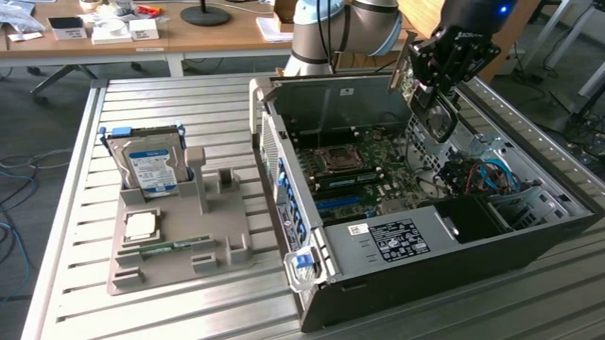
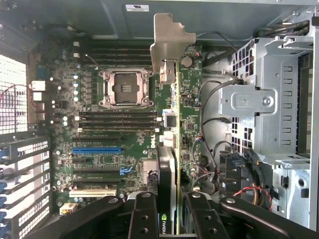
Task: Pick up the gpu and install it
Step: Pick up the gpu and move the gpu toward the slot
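The light is bright and even. The pale grey slatted metal table point(image 1: 189, 106) gleams, while the open black computer case point(image 1: 472, 262) holds shadow.

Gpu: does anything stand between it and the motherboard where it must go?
Nothing visible does. The gripper holds the gpu edge-on above the motherboard. Loose cables lie beside it, toward the drive cage, not across it. The board right under the gpu is hidden.

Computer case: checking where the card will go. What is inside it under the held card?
Inside the computer case, a green motherboard with an empty processor socket lies below the card in the gripper. The card covers the strip directly beneath.
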